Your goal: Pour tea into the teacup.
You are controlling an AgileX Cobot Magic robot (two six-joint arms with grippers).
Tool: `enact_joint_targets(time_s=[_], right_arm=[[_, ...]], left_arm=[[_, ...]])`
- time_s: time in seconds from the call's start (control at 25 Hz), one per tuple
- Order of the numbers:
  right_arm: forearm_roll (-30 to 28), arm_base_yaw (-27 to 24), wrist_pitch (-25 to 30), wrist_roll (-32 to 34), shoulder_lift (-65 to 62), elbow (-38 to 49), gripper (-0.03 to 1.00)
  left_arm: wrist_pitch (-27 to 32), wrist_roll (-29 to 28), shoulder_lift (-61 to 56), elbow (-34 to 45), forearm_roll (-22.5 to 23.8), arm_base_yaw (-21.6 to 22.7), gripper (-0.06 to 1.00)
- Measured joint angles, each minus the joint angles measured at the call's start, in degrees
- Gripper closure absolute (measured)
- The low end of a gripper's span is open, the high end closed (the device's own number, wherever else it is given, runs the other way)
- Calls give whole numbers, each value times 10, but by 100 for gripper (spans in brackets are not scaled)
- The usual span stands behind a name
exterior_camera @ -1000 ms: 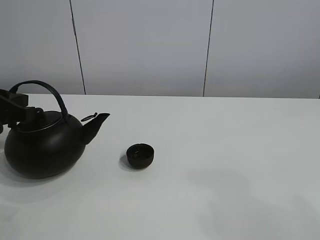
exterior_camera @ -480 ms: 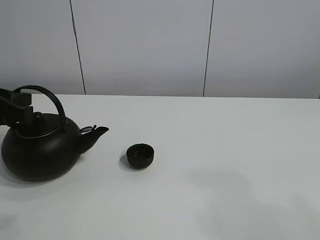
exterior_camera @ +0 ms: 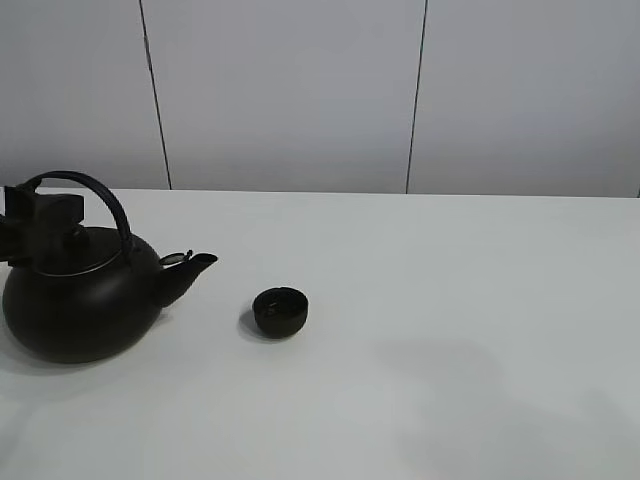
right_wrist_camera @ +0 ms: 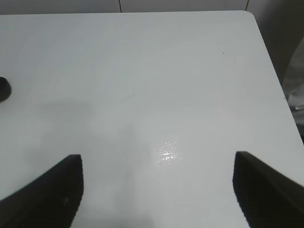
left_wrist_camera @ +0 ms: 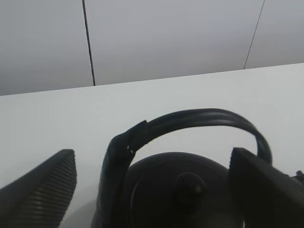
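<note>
Currently the black kettle point(exterior_camera: 80, 300) stands upright on the white table point(exterior_camera: 450, 300) at the left of the high view, spout point(exterior_camera: 190, 270) pointing toward the teacup point(exterior_camera: 279, 311). Teacup sits upright on the table, near the spout tip but apart from it, roughly mid-left of the table.

Left gripper point(left_wrist_camera: 152, 190) is at the kettle's arched handle point(left_wrist_camera: 190, 121), coming in low from the left edge of the high view. Wrist view: the two fingers point(left_wrist_camera: 42, 190) stand wide apart, one on each side of the handle and lid knob point(left_wrist_camera: 189, 185); the handle's arch runs between them with a visible gap at the ribbed finger. Jaws spread, nothing clamped.

Right gripper point(right_wrist_camera: 159, 190) hangs over bare table on the right side, outside the high view. Its wrist view looks down on the table; jaws parted wide, holding nothing. A dark edge of the teacup point(right_wrist_camera: 4, 89) shows at that picture's border.
</note>
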Motion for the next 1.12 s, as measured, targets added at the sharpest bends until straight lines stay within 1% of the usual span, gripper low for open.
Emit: enact_joint_targets(time_s=[0.12,0.2,0.28,0.44,0.56,0.64,0.68,0.76,0.88,0.96,1.04,1.12], right_arm=[[0,0,0,0,0,0,38],[0,0,0,0,0,0,38],[0,0,0,0,0,0,38],[0,0,0,0,0,0,38],[0,0,-1,0,0,0,38],[0,0,-1,0,0,0,38],[0,0,-1,0,0,0,38],[0,0,-1,0,0,0,38],[0,0,0,0,0,0,38],[0,0,0,0,0,0,38],[0,0,0,0,0,0,38],[0,0,0,0,0,0,38]], left_arm=[[0,-4,-33,17,0,-2,27],[10,-19,-65,20,4,-3,26],[49,-43,-105,20,11,-5,26],[179,-64,-217,16,18,-5,26],[324,-83,-316,-22,36,-5,26],[452,-110,-380,-68,63,-5,26],[515,-121,-406,-97,81,-5,26],[622,-138,-445,-155,107,-5,26],[775,-143,-497,-249,112,-5,26],[877,-122,-537,-302,95,-5,26],[962,-66,-575,-342,46,-5,26],[1041,-8,-616,-366,-9,-5,26]])
